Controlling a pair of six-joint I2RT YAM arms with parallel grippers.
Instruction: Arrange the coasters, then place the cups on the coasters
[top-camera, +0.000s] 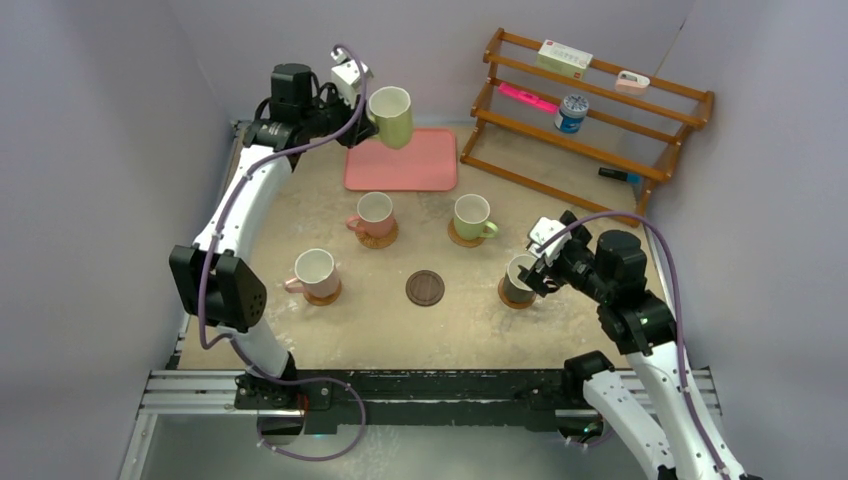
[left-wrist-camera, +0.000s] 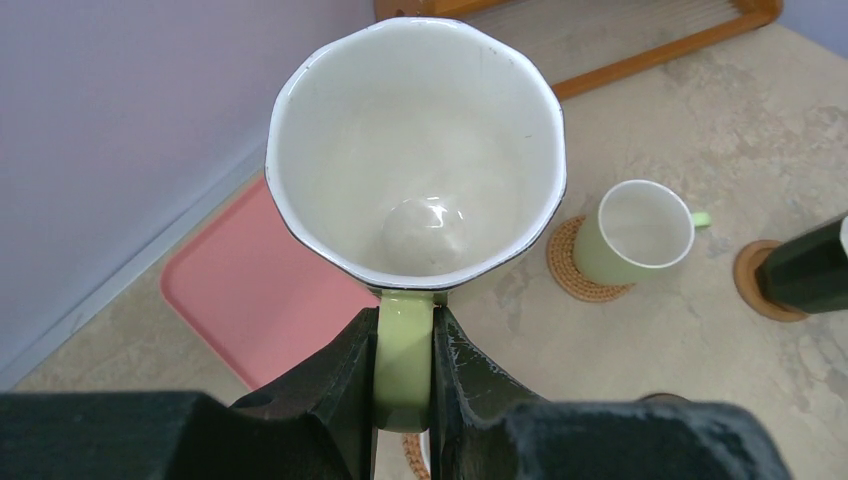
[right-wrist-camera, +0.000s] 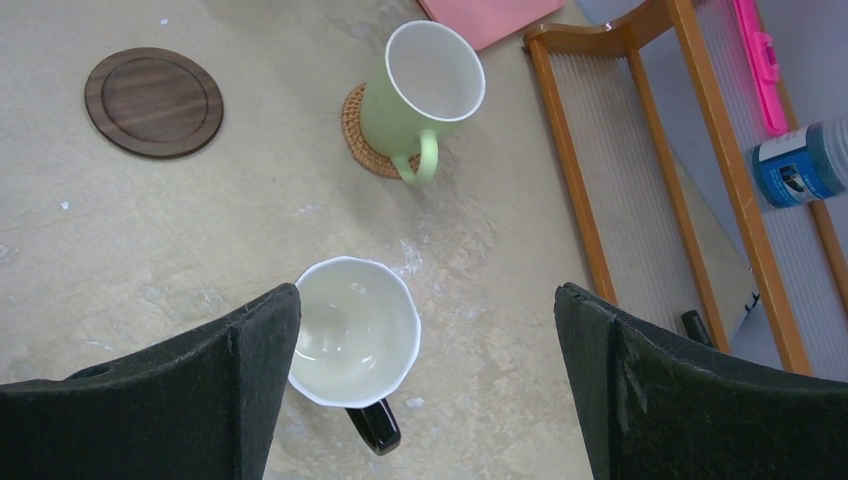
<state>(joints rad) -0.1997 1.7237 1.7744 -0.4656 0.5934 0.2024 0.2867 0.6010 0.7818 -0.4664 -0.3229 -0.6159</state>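
Observation:
My left gripper (top-camera: 370, 108) (left-wrist-camera: 405, 330) is shut on the handle of the pale yellow cup (top-camera: 391, 115) (left-wrist-camera: 415, 170), held in the air over the pink tray's back part. Two pink cups (top-camera: 375, 213) (top-camera: 316, 271), the light green cup (top-camera: 471, 215) (right-wrist-camera: 425, 85) and the black cup (top-camera: 519, 280) (right-wrist-camera: 355, 330) each stand on a tan coaster. The dark brown coaster (top-camera: 425, 288) (right-wrist-camera: 153, 100) lies bare in the middle. My right gripper (top-camera: 537, 266) (right-wrist-camera: 427, 300) hangs open just above the black cup, whose rim sits by the left finger.
The pink tray (top-camera: 420, 170) (left-wrist-camera: 250, 290) lies at the back. A wooden rack (top-camera: 600, 120) (right-wrist-camera: 600, 190) at the back right holds a blue-and-white can (top-camera: 571, 112) (right-wrist-camera: 800, 165), a box and a pink item. Walls close in on the left and back.

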